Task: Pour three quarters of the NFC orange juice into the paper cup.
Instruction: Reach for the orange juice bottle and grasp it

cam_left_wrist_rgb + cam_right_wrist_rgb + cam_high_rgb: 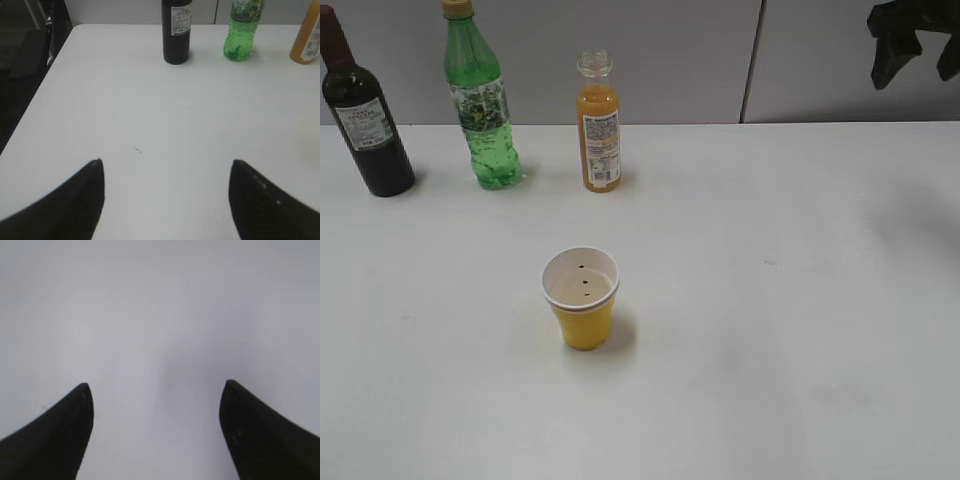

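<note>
The NFC orange juice bottle stands upright and uncapped at the back of the white table; its edge also shows in the left wrist view. The yellow paper cup stands upright nearer the front, white inside with a few dark specks. My right gripper hangs high at the top right, far from both; in its wrist view it is open and empty over bare table. My left gripper is open and empty over the left part of the table; it does not show in the exterior view.
A dark wine bottle and a taller green bottle stand left of the juice along the back; both show in the left wrist view. The table's left edge drops to a dark floor.
</note>
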